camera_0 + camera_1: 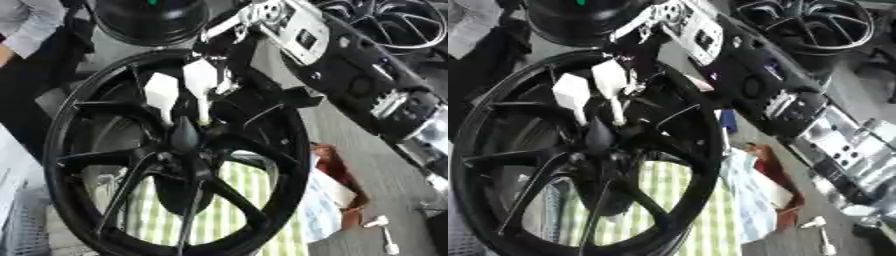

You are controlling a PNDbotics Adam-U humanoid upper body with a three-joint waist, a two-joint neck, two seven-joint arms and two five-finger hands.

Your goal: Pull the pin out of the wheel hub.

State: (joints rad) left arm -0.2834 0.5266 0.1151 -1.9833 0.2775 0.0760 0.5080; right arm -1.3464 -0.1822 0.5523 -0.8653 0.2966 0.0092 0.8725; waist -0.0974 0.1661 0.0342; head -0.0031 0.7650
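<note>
Black wheel (262,150) fills the view, tilted, spokes running to the hub (185,137) at centre. Two white pins stand in the hub area: left pin (161,97) w/ a wide head and thin shaft going down toward the hub; right pin (200,82) just beside it, shaft reaching the hub.

Right arm (367,85) comes in from upper right, black w/ silver joints. Right hand (229,55) sits at the head of the right pin; fingers curl around the top of it, seems pinched, though blur hides the exact contact. Left hand not seen.

Containers: none clearly made out. A pale mesh-like thing (22,220) at lower left, can't tell what's in it.

Surface: green-and-white check cloth (241,200) under the wheel, seen thru the spokes. Grey floor (394,180) at right. Brown-and-pale bundle (337,185) just beside the rim, lower right. Two small white bits (383,230) on the floor near the lower right corner, apart from the wheel.

Room: second black wheel (815,25) at upper right, a dark round part (149,20) at top. Person's sleeve (31,25) at upper left edge.

No readable writing or brands.
</note>
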